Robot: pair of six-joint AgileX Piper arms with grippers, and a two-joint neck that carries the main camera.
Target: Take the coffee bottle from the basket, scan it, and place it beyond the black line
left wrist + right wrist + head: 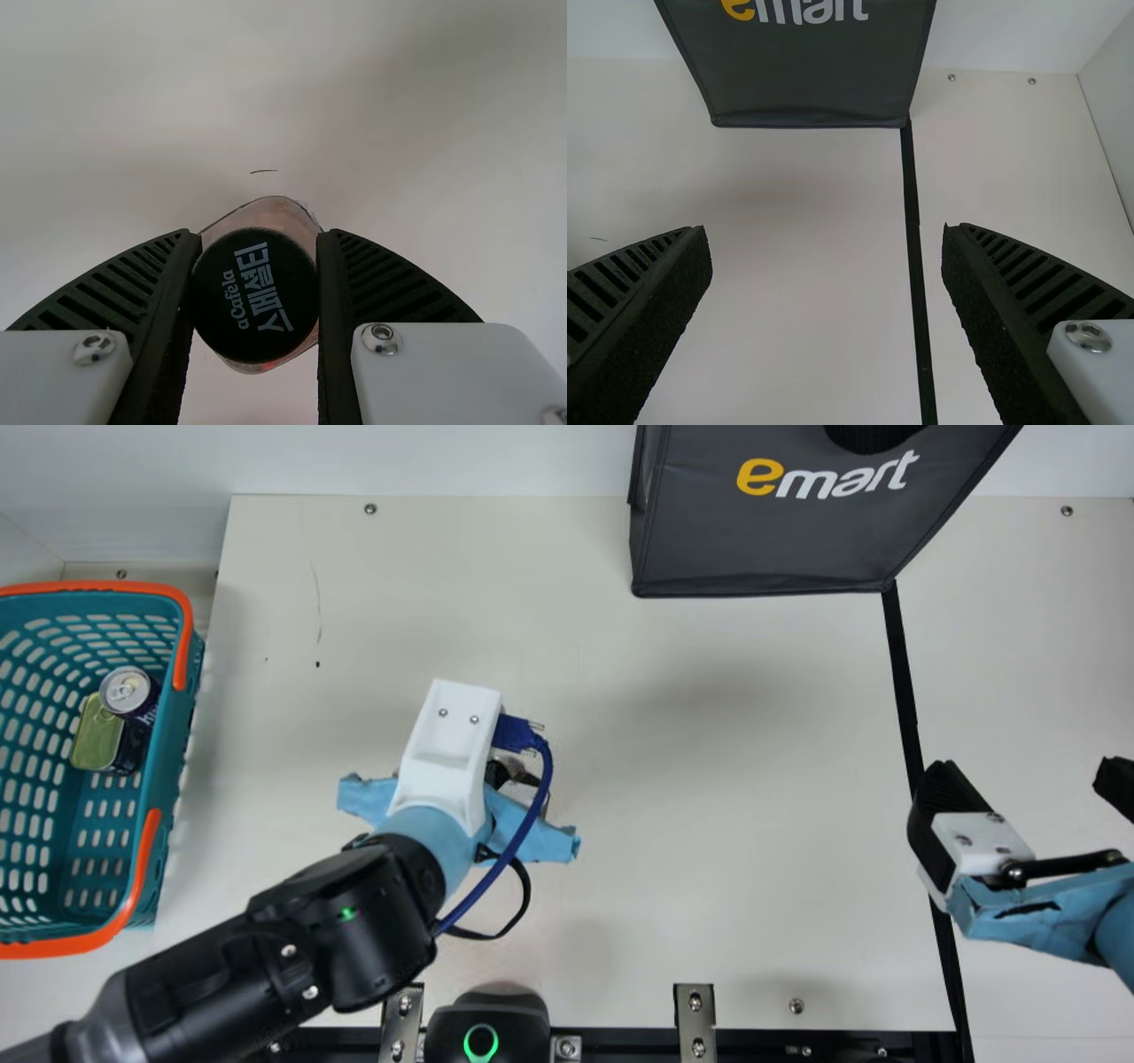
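Coffee bottle (pixel 255 297) is clamped up top by the left gripper (pixel 257 237), probably keeping its sides scannable, while the right gripper (pixel 827 232) hangs wide open, empty.

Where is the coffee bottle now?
The coffee bottle is in the left gripper in the left wrist view, left of the black line in the main view.
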